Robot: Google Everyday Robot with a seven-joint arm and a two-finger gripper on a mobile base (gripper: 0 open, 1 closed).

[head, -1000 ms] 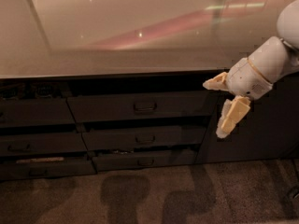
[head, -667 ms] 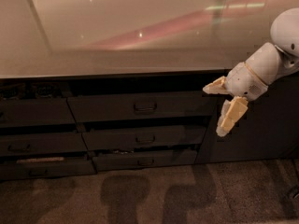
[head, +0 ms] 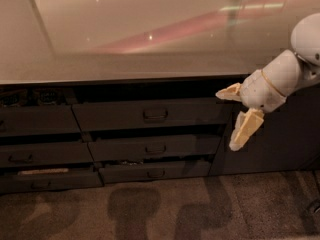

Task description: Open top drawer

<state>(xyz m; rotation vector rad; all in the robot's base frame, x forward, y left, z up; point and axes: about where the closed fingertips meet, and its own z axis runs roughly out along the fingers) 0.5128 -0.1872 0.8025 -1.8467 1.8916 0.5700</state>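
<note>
"Grey front, widest of the stack — is that your top drawer (head: 115, 116)?"

"Yes. It sits directly under the lip of the pale glossy countertop (head: 125, 44), in the centre column, with its small loop handle (head: 155, 114) at mid-width. I can't tell whether the front is fully shut or a little ajar. I'd judge the opening not yet done."

"Where's the gripper?"

"My gripper (head: 226, 120) hangs off the drawer's right end, in front of the dark cabinet panel (head: 280, 144). It's well to the right of the handle and touching nothing. Its cream fingers (head: 246, 129) are spread wide, one pointing left towards the drawer face and the other hanging downward — I read that as readiness to close around the loop."

"Room to move?"

"Leftward, nothing stands between the gripper and the handle. I'd mind two edges: the countertop lip overhanging just above the handle, and the narrower lower drawer fronts (head: 125, 149) close beneath it. For the pull, the carpet (head: 200, 209) in front gives open space. The white arm (head: 272, 84) comes in from the right, so I expect it to stay out of the drawer's travel."
</note>
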